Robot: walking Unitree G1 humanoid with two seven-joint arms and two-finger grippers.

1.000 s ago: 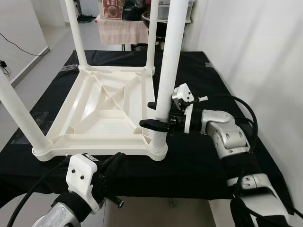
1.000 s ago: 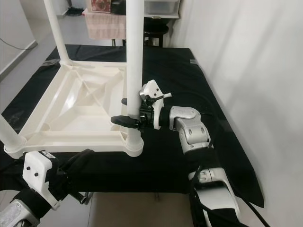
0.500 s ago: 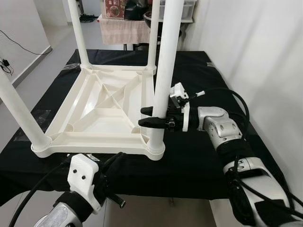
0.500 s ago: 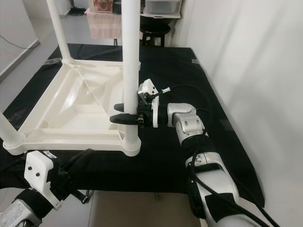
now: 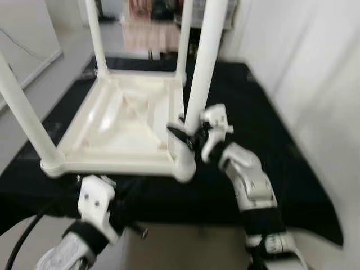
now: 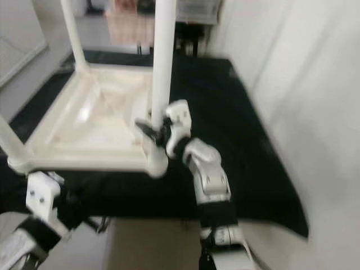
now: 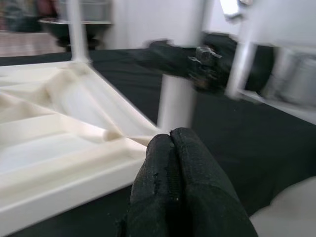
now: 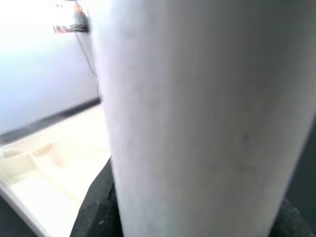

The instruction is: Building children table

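Left eye view, motion-blurred: the white plastic children's table [image 5: 126, 121] lies upside down on a black-covered work surface [image 5: 264, 129], underside ribs facing up, so that the leg sockets at its corners are open from above; four white tubular legs stand in those sockets, which suggests the assembly is near its end, with seating or checking of a leg as the step in hand.

Left side: the near-left leg [image 5: 25, 121] rises from its corner socket at the table's front edge; the far-left leg [image 5: 97, 39] stands at the rear corner; the left gripper [image 7: 173, 163] hangs low at the near edge of the work surface, in front of the table rim and apart from it; in the left wrist view its two black fingers [image 7: 190, 173] lie pressed together with nothing between them, so this arm appears idle.

Centre: the far-right leg [image 5: 184, 39] stands at the rear right corner.

Right side: the near-right leg [image 5: 203, 73] stands upright in the front right corner socket [image 5: 183, 166]; the right gripper [image 5: 183, 130] reaches in horizontally from the right and meets this leg low down, just above the socket; a low hold of this kind would steady the tube while it is pressed or turned home. In the right wrist view the white leg [image 8: 207, 118] stands directly between the dark fingers, one on each side, so the jaws are apart only by the tube's width and appear clamped on it; blur prevents confirming how firm the contact is.
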